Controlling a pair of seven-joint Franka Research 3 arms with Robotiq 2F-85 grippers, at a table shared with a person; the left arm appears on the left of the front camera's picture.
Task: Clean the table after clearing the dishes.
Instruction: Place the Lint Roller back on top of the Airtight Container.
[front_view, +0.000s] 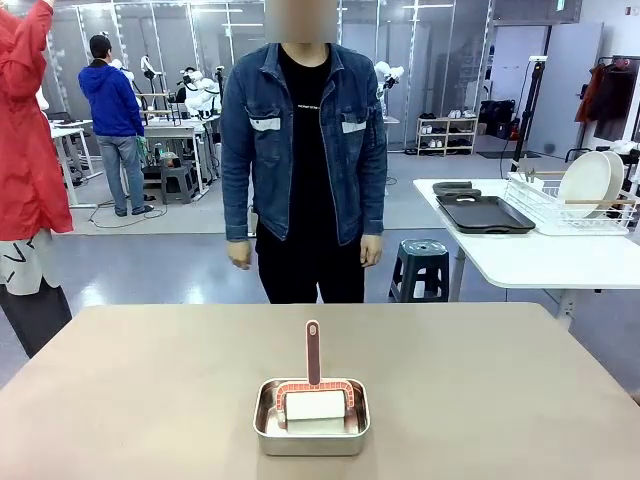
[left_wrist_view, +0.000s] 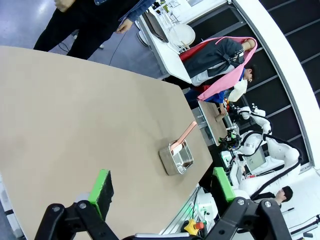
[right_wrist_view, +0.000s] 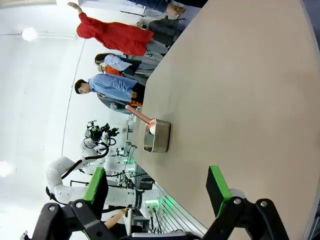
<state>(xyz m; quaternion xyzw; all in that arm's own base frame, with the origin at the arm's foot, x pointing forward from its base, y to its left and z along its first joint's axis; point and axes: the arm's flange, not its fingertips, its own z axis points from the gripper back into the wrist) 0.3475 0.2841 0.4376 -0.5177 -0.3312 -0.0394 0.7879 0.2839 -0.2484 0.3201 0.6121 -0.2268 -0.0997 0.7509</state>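
The tan table (front_view: 150, 380) bears a steel pan (front_view: 311, 428) near its front edge. In the pan rests a white cleaning roller (front_view: 315, 405), its pink handle (front_view: 313, 352) pointing up. My left gripper (left_wrist_view: 162, 186) hangs open high above the table (left_wrist_view: 75, 110), with the pan (left_wrist_view: 176, 160) far below it. The right gripper (right_wrist_view: 156, 185) is open too and holds nothing; the pan (right_wrist_view: 156, 136) lies beyond its fingers. The dishes, white plates (front_view: 590, 182), stand upright in a wire rack on the white side table.
A person in a denim jacket (front_view: 305, 130) stands at the far edge, hands down. On the white side table (front_view: 530, 258) at the right lie dark trays (front_view: 485, 213). A dark stool (front_view: 420, 268) stands beside it.
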